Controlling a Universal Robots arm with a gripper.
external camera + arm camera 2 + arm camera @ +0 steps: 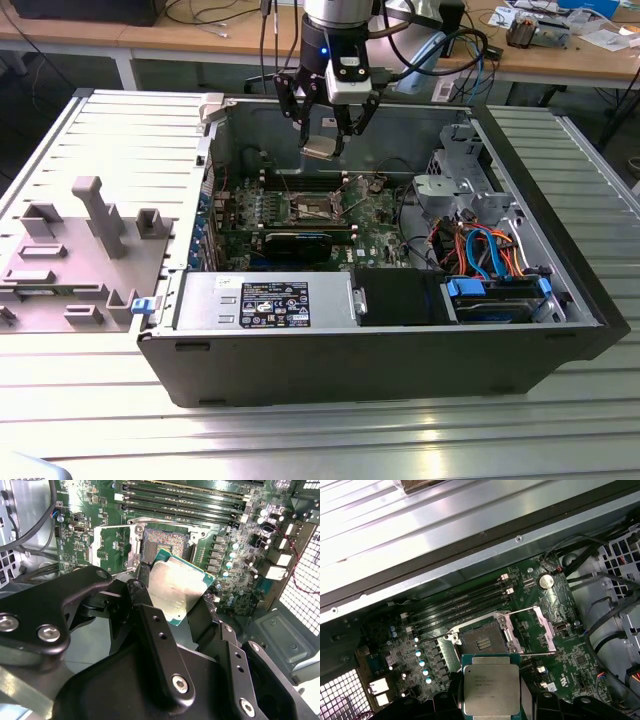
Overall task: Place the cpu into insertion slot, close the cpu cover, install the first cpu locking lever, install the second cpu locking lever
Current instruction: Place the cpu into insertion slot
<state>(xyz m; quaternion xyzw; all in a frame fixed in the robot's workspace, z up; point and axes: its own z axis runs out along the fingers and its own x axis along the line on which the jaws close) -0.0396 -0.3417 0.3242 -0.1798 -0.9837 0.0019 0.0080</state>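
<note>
At the exterior view's left, beside the open computer case (400, 360): a grey fixture tray (60, 270) studded with upright blocks, resting on the ribbed table (300, 440). Next to the right, inside the case along its near wall: a silver power supply (265, 300). Behind that, flat on the green motherboard (375, 215): the insertion slot (312, 208), uncovered, with its dark contact field bare in both wrist views. Directly above the slot, hanging well clear of the board: the gripper (322, 148), jaws pinching the cpu (320, 147) by two opposite edges (silvery top tilted in the second wrist view, thin green rim around it). Not yet seated, held in the air over the slot and apart from it. Just beside the slot in the first wrist view: the cpu cover (546, 630), swung open and standing up off the board. Farthest toward the exterior view's right: a metal drive cage (450, 190), with orange and blue cables (485, 250) in front of it.
</note>
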